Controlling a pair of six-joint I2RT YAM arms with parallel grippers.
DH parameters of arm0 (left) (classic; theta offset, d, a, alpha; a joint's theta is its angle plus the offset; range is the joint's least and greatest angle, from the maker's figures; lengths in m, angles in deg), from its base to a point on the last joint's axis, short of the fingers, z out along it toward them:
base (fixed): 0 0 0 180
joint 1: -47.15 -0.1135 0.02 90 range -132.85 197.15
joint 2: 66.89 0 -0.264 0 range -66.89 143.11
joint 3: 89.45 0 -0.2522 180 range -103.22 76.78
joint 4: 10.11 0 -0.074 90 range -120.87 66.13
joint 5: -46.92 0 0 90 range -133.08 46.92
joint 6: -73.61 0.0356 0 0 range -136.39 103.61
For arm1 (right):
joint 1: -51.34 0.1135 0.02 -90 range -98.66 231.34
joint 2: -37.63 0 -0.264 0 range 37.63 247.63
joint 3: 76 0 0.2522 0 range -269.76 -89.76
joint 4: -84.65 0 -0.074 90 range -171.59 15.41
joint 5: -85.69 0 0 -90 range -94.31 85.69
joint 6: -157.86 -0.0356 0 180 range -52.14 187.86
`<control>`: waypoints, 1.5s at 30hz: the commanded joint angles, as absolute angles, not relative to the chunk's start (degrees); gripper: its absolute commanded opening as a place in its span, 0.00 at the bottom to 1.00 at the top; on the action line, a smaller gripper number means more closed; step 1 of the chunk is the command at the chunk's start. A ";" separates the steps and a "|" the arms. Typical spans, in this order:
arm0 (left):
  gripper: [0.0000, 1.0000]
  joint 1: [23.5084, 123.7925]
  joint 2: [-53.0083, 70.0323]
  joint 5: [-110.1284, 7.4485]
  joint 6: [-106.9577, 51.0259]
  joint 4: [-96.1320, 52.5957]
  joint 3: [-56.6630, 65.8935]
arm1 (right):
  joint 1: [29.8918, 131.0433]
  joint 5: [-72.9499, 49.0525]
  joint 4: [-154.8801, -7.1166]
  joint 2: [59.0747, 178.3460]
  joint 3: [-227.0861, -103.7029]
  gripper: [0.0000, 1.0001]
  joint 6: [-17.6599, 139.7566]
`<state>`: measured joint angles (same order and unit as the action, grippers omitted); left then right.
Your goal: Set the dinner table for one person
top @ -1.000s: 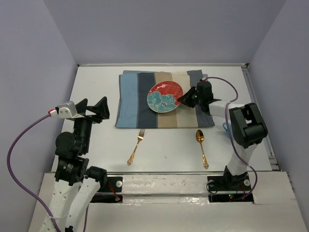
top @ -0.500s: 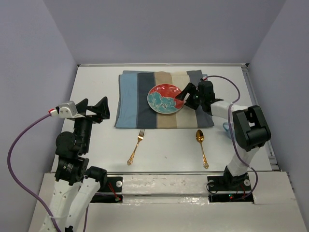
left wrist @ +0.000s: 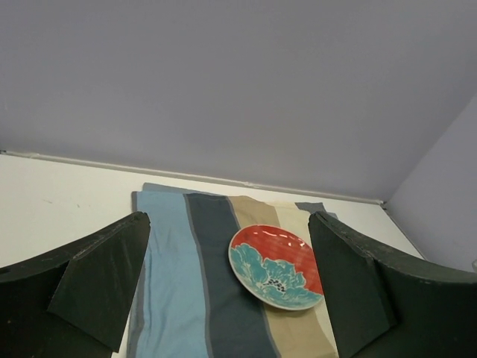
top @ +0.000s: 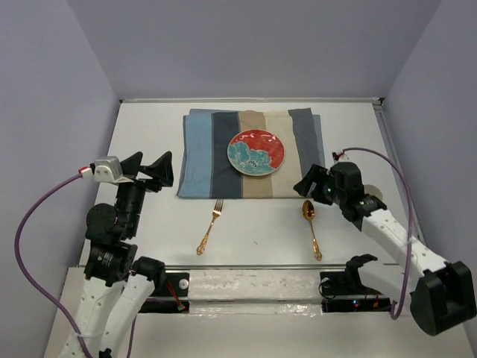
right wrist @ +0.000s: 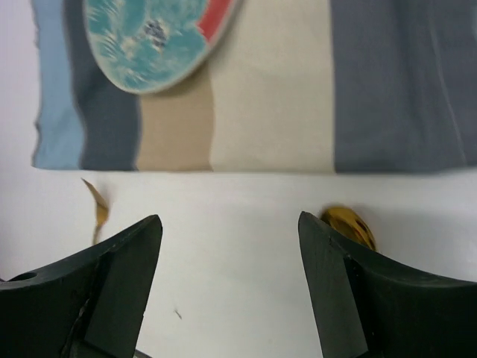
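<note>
On the white dinner table [top: 149,127] lies a striped placemat [top: 212,160] with a red and teal plate [top: 256,152] flat on its middle. A gold fork [top: 210,226] and a gold spoon [top: 311,227] lie on the bare top nearer than the mat. My right gripper [top: 307,186] is open and empty over the mat's near right corner, just above the spoon's bowl [right wrist: 349,225]. In its wrist view the plate [right wrist: 145,37] is ahead and the fork's tip [right wrist: 97,209] at left. My left gripper [top: 149,168] stands open and raised left of the mat, facing the plate [left wrist: 277,267].
Lilac walls close the table in at the left, back and right, and a pale raised rim [top: 250,100] runs along its edges. A small pale round thing [top: 373,194] shows partly behind the right arm. Both arm bases stand at the near edge.
My right gripper has opened, let go of the plate's right edge and pulled back towards the near right, over the spoon. The plate stays on the mat. The left arm barely moved.
</note>
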<state>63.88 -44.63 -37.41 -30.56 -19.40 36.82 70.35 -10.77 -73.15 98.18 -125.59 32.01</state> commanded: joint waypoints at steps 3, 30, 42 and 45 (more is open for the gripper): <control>0.99 65.52 -45.18 -40.97 -30.71 -16.49 35.92 | 72.43 -7.99 -51.98 83.89 -119.56 0.75 29.04; 0.99 74.57 -49.75 -40.18 -29.48 -17.02 35.39 | 59.44 35.60 -42.57 104.42 -149.79 0.48 38.15; 0.99 78.17 -52.04 -39.21 -28.95 -17.19 35.30 | 50.90 26.11 -47.05 108.90 -143.46 0.49 38.77; 0.99 78.53 -52.13 -39.21 -28.87 -17.19 35.30 | 49.68 24.00 -50.29 111.09 -142.32 0.49 37.72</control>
<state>77.94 -51.39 -39.55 -30.12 -19.40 36.80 51.11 26.87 -44.71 109.33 -143.65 38.67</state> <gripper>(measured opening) 0.989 0.494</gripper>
